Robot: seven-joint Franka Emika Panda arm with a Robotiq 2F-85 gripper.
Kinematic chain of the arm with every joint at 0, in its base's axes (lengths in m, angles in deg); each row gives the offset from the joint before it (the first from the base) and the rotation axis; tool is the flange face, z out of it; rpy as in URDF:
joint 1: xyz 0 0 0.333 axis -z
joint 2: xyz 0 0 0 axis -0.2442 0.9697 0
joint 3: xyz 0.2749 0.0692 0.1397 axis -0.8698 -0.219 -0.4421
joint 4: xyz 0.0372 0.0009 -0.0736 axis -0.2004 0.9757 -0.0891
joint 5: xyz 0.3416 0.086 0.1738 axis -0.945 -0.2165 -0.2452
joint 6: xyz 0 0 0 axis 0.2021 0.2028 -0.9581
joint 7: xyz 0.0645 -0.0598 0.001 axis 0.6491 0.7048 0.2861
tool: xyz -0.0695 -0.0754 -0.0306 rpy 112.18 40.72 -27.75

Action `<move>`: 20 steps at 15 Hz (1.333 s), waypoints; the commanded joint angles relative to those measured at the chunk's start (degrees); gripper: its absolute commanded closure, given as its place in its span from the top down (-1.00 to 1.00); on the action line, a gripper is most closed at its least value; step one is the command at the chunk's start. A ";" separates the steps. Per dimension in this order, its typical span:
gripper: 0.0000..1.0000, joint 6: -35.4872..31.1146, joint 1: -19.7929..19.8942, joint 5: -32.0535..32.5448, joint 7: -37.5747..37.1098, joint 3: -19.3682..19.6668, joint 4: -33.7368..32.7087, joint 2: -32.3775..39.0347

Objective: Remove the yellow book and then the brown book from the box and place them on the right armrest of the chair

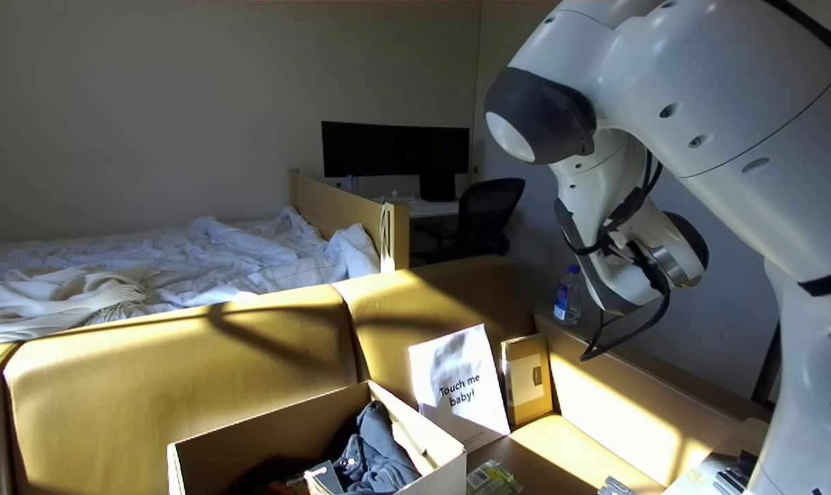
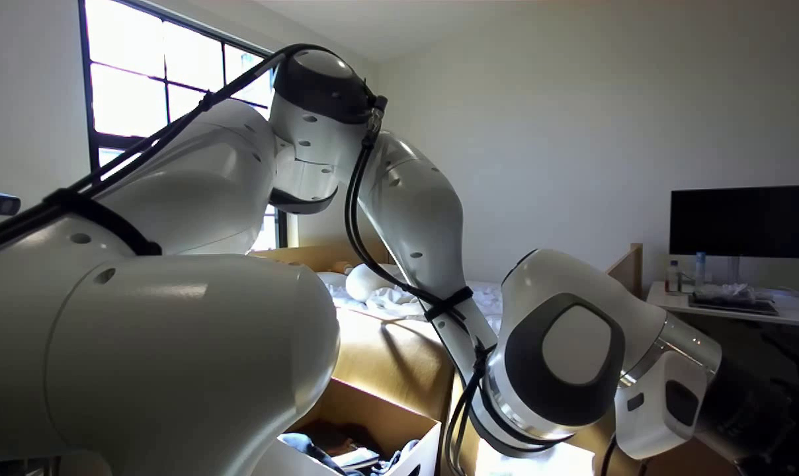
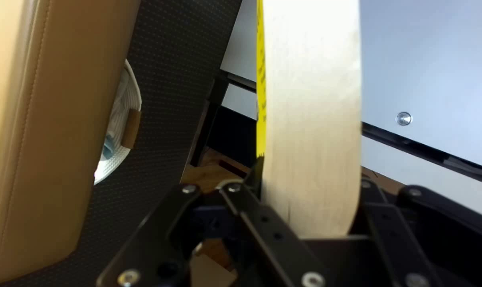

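Where the claw [image 3: 310, 185] grips, yellow book [image 3: 312, 107], between its jaws, pages showing

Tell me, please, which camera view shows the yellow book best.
The wrist view: it shows the yellow book close up in the gripper, its broad pale page edge facing the camera and a strip of yellow cover beside it. Neither exterior view shows any recognisable part of it.

The bed [image 1: 230, 254] is white and all rumpled, plain pale wall [image 1: 147, 103] behind it. Past the bed's wooden end board [image 1: 340, 207] you get a white desk [image 2: 798, 312], a wide black monitor [image 1: 388, 149] and a black office chair [image 1: 490, 213]. Over toward the bed's other end there's a dark-framed window [image 2: 135, 86], totally blown out with daylight.
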 commanded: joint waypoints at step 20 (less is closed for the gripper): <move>-0.76 -0.03 9.89 -17.38 1.85 -25.14 -13.34 26.49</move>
